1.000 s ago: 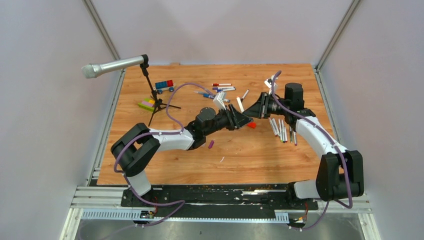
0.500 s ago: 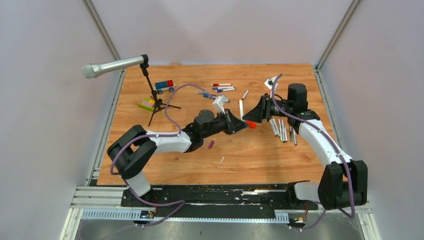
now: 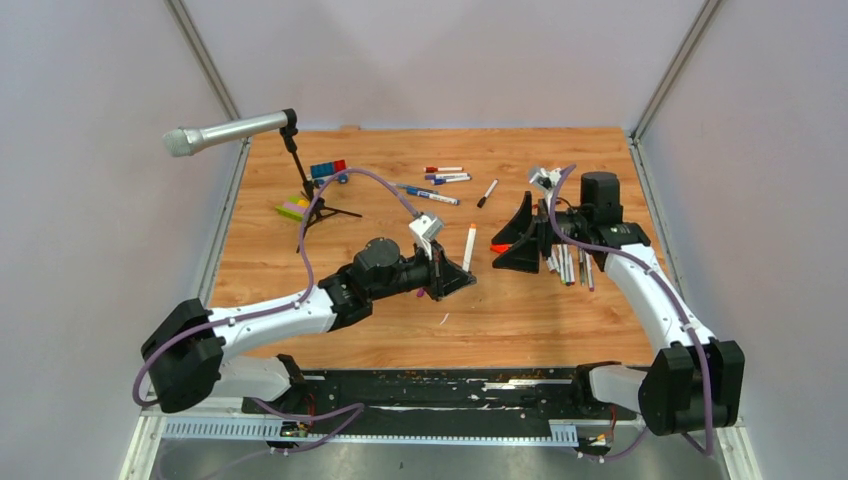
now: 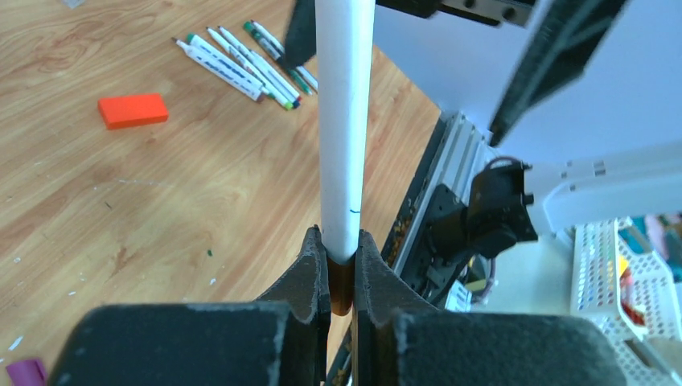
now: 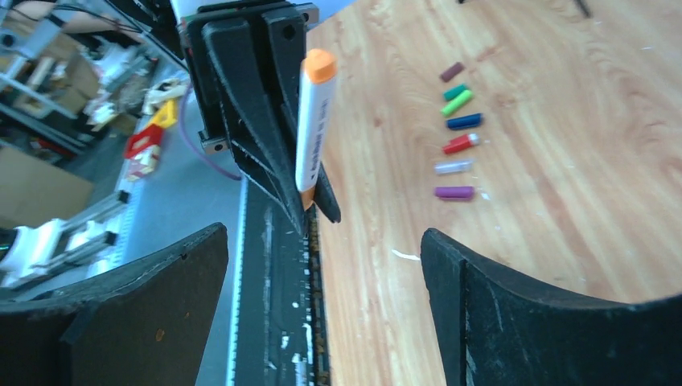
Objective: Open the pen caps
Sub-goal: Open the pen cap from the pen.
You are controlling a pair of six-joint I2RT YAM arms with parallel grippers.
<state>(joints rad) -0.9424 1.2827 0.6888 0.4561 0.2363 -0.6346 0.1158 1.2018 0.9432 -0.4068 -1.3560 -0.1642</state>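
thin grip on the cap, cap not yet pulled

the left gripper (image 4: 343, 253) has its fingers (image 4: 308, 277) pressed together on the cap of a white marker pen (image 4: 346, 121). they pinch only the short brownish-orange end. the rest of the barrel juts past the fingertips with nothing under it, raised off the table (image 3: 560, 320) and tilted. the orange cap (image 5: 320, 64) is on, at the held end. the right gripper (image 5: 322, 241) faces it with its fingers (image 5: 499, 305) wide apart and nothing between them. they are short of the pen's tail and not touching it.

the main risk is that short hold. a pull along the barrel could drag the cap out of the left fingers before the cap lets go, and the pen would then come away capped. a pull slightly off the pen's line would lever the long barrel around the pinch and swing it out of reach. the right fingers should close on the barrel, as the left fingers hold the cap.

on the table between the two grippers lies an orange-red block (image 3: 499, 247). a dropped pen or cap could bounce off it. a bundle of pens (image 3: 565, 262) lies just right of the right gripper, where a wide swing could scatter them. a row of loose caps (image 5: 457, 133) lies beyond the left gripper in the right wrist view.
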